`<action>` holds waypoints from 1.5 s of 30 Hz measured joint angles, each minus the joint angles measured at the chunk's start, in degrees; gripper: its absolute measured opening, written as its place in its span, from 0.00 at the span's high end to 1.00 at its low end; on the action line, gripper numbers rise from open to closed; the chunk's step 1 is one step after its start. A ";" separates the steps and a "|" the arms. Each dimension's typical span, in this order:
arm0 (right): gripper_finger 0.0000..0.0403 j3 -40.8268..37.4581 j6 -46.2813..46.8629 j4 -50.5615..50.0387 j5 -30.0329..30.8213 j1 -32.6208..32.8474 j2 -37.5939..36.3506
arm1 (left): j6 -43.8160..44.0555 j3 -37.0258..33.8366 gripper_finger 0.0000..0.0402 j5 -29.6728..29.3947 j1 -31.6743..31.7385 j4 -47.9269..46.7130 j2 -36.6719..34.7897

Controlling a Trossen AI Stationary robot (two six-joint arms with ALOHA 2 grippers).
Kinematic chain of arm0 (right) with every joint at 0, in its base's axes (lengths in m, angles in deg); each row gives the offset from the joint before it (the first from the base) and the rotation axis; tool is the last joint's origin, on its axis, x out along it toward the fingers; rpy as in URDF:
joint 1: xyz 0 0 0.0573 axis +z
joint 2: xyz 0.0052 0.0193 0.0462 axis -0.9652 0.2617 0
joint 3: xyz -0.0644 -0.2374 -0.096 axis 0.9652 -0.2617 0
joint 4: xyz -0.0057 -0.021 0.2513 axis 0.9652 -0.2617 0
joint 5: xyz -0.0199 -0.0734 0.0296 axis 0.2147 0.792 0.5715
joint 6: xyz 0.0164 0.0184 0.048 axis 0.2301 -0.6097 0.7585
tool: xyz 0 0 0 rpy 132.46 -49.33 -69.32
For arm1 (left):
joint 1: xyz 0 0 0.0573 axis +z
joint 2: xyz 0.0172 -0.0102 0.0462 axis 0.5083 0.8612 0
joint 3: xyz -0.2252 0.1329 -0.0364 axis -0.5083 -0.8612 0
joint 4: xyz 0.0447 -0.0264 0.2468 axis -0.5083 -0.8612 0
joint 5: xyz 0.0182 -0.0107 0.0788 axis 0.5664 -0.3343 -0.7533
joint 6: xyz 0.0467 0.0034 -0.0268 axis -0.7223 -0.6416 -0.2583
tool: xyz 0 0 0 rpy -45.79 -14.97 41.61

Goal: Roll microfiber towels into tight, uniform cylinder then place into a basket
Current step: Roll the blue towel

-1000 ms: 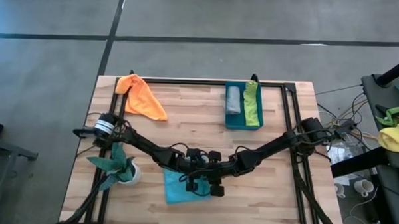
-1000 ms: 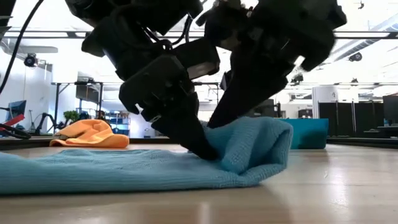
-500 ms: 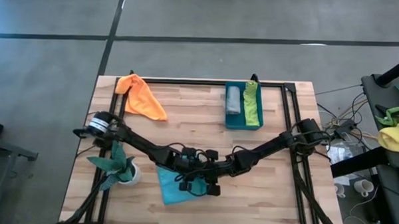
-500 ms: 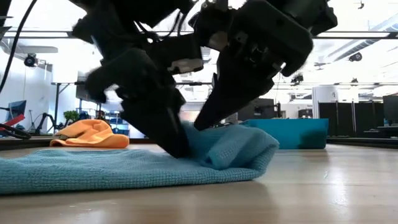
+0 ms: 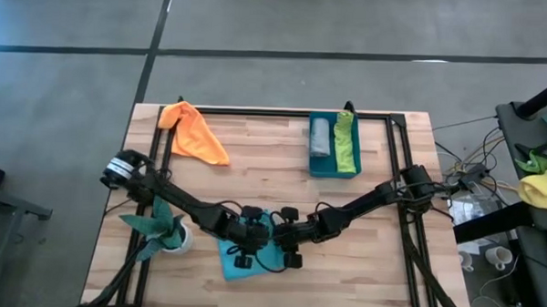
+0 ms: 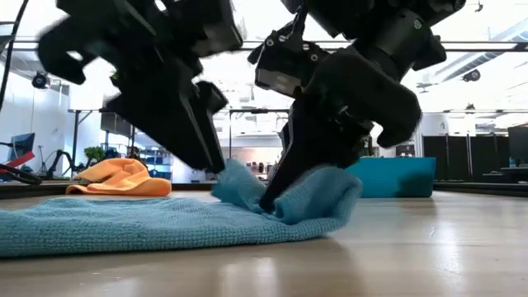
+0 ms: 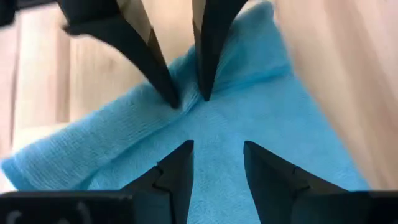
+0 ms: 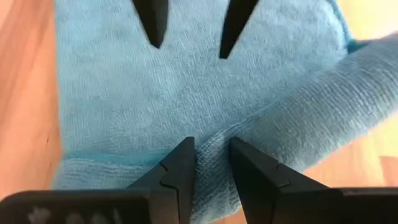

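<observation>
- four towels: turquoise towel (image 5: 236, 261) beneath both grippers, orange towel (image 5: 197, 134) far off
- basket (image 5: 332, 169) held grey towel (image 5: 321, 136) and green towel (image 5: 347, 143)
- left gripper (image 7: 216, 165) parted, empty; right gripper (image 8: 211, 162) pinched a turquoise fold

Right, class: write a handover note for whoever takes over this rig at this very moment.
Left hand: open, just over the turquoise towel near the table's front edge, beside its raised fold.
Right hand: shut on that towel's folded edge.
Done: the grey towel and the lime green towel lie in the basket.
Left: the turquoise roll is barely begun and the towel is mostly flat. The orange towel lies crumpled at the far left corner, not rolled. Both have yet to go in the basket.
</observation>
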 joint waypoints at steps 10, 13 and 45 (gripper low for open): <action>0.76 -0.17 0.98 0.89 -0.11 -0.07 0.02 | 5.66 -9.86 0.69 -15.17 1.28 20.89 0.34; 0.76 -0.17 1.46 1.36 -0.11 -0.09 0.02 | 5.75 -12.80 0.69 -15.34 2.45 27.56 1.27; 0.76 -10.66 5.33 -10.20 0.30 1.66 -13.07 | 2.28 -17.73 0.69 -12.39 6.26 29.19 3.54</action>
